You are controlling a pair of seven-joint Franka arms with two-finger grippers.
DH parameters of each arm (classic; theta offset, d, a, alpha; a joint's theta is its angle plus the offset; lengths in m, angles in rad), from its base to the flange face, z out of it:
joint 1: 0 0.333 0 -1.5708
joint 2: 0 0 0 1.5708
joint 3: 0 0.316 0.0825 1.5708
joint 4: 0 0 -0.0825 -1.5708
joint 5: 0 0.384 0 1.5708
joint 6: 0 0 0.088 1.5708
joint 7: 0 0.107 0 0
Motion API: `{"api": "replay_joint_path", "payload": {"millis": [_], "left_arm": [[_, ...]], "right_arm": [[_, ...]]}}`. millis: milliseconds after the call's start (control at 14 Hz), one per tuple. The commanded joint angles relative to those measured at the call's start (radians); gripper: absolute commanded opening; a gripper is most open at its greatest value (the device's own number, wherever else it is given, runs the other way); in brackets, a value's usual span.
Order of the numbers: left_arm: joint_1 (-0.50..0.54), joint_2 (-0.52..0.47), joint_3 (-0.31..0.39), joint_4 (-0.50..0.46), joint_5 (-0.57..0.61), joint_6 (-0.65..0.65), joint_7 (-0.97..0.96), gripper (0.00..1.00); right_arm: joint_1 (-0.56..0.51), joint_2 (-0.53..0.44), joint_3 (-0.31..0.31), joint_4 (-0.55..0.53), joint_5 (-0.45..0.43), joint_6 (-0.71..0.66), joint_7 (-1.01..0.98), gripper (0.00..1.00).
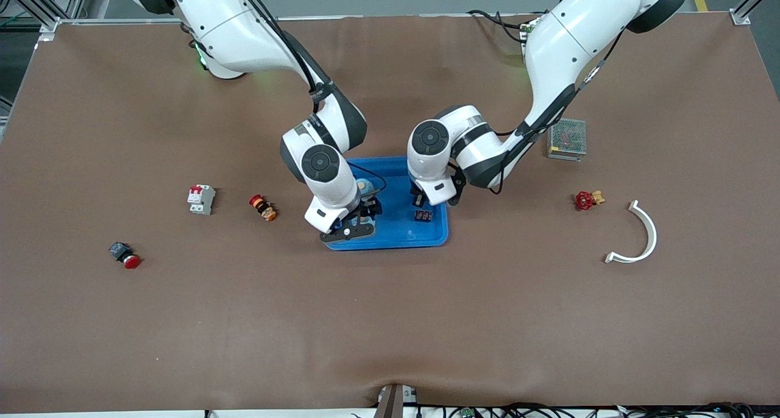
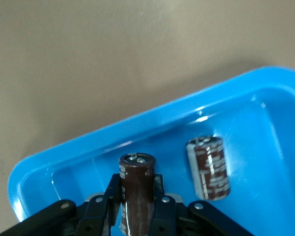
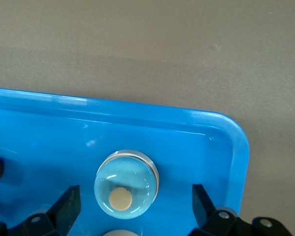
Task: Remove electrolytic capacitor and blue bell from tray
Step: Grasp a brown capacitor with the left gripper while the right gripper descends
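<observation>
Brown table (image 1: 183,320), blue tray (image 1: 399,238)

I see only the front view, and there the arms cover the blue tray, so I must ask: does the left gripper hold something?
Observer: Yes. The left gripper has its jaws shut on a brown capacitor, which stands upright between them.
Operator: Is this the only capacitor in the tray?
Observer: No. A second capacitor lies in the blue tray, beside the held one and apart from it.
Operator: And the right gripper?
Observer: The right gripper is over the tray, its jaws open on either side of the bell and not touching it.
</observation>
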Motion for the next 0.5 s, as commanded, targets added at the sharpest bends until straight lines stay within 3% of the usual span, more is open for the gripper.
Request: {"api": "replay_joint_path", "payload": {"millis": [0,427], "left_arm": [[0.025,-0.033,-0.001,0.043,0.019,-0.090,0.071,0.00],[0.119,-0.102,-0.003,0.060,0.014,-0.191,0.301,0.00]], "right_arm": [[0.012,0.033,-0.010,0.025,0.004,0.023,0.011,1.00],[0.034,0.056,-0.010,0.026,0.007,0.046,0.012,1.00]]}}
